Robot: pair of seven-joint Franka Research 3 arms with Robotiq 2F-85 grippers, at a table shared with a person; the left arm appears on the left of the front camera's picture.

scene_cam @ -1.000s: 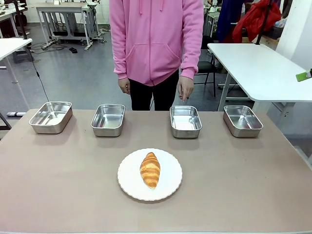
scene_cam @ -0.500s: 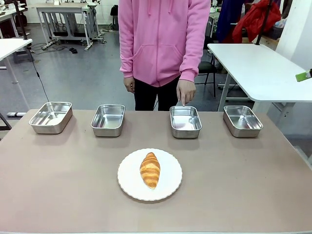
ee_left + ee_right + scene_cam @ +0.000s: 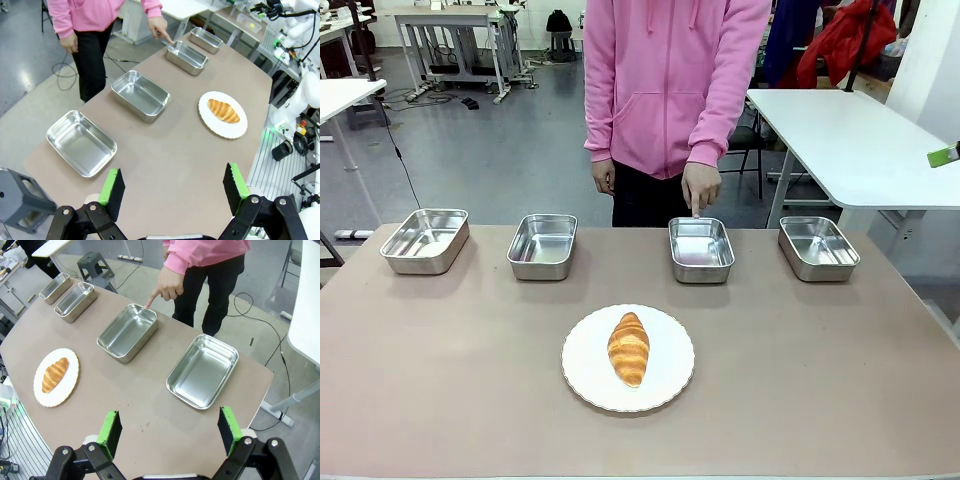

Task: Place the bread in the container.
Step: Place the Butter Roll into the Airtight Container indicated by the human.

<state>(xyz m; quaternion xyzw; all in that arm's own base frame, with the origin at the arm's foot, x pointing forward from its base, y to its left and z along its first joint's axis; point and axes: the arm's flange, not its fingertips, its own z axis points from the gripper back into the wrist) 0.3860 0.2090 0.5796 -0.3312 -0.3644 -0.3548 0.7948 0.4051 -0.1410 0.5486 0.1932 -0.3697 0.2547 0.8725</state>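
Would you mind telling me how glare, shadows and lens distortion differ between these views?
Front view: sharp and evenly lit; the container below the person's hand has a pale glare patch on its floor; the bread throws only a faint shadow on the plate. Left wrist view: wide-angle stretch, the table tapering sharply beyond the open left gripper. Right wrist view: same stretch, open right gripper in focus.

front: faces person (image 3: 670, 90) across table (image 3: 440, 400) | wrists: high, angled down | shared: bread (image 3: 628, 348)

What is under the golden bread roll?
The golden-brown croissant-shaped bread lies on a round white plate on the brown table. The plate's middle is covered by the bread.
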